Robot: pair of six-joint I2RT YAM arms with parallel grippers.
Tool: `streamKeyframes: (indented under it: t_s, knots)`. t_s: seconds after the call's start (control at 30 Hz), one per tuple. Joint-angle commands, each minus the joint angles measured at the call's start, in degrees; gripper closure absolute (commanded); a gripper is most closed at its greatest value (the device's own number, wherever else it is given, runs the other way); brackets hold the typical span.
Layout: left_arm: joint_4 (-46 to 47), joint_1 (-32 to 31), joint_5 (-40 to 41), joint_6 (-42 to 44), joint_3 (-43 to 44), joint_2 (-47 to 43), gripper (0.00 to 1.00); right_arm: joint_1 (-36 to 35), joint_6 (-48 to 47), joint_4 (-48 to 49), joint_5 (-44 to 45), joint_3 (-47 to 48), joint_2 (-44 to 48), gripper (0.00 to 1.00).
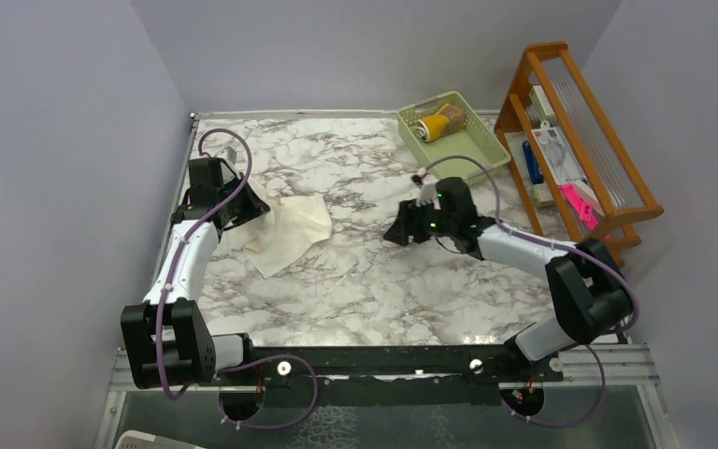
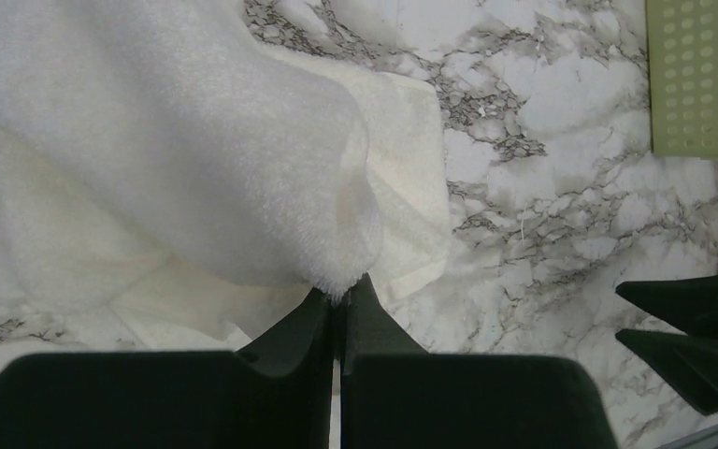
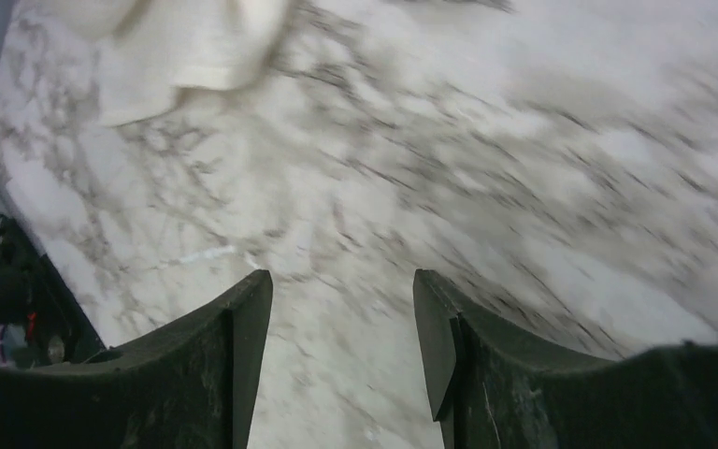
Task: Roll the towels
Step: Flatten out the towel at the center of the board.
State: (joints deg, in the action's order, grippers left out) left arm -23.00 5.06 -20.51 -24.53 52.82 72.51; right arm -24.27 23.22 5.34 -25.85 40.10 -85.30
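2 arms, bases bolted at the near edge of the marble surface (image 1: 365, 290), purple cable looped along each. 2 hands, both low over the surface at mid-depth.

L hand (image 1: 246, 206), left side: tips pinched tight on a fold of the cream towel (image 1: 292, 229). In the wrist view that fold hangs lifted from the tips. The rest of the towel lies crumpled & partly doubled on the marble, just right of the hand.

R hand (image 1: 402, 231), centre-right, well apart from the cream towel. Its jaws stand fairly wide w/ only bare marble showing btwn them, so it holds nothing. R wrist view is blurred, w/ a corner of the cream towel at its top left. Only bare marble lies btwn R hand & that towel.

Farther back, at the far right corner: 1 pale green basket (image 1: 475, 147). It holds 2 rolled towels, 1 yellow towel (image 1: 447, 120) & 1 tan towel (image 1: 426, 128), side by side & touching.

Towel count: 3 total, 1 unrolled on the surface, 2 rolled in the basket.

Just right of the basket, off the surface's right edge: 1 wooden rack (image 1: 631, 217), w/ packets plus a blue & a pink item on its shelves, too small to name.
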Motion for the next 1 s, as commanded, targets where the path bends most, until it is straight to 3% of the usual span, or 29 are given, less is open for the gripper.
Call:
streamKeyframes:
  t_s: [0.0, 0.17, 0.4, 0.6, 0.97]
  knots:
    - [1.23, 0.20, 2.56, -0.40, 2.19, -1.54, 1.00, -14.46, -11.73, -1.81, 9.21, 11.42, -5.85, 0.42]
    - [-1.47, 0.55, 6.35, -0.10, 4.74, -0.02, 1.00, -28.79, -29.02, -0.59, 25.62, 19.00, -12.97, 0.42]
    - [-2.23, 1.01, 7.22, 0.46, 5.87, 0.61, 1.00, -33.93, -43.52, 2.25, 38.08, 25.00, -25.33, 0.41]
    - [-2.31, 1.50, 6.72, 1.61, 5.91, 1.99, 1.00, -34.24, -49.90, 15.85, 37.99, 22.06, -28.25, 0.41]
    - [-3.16, 3.38, 5.74, 2.28, 6.98, 4.51, 1.00, -35.47, -55.76, 29.33, 31.47, 22.13, -34.25, 0.45]
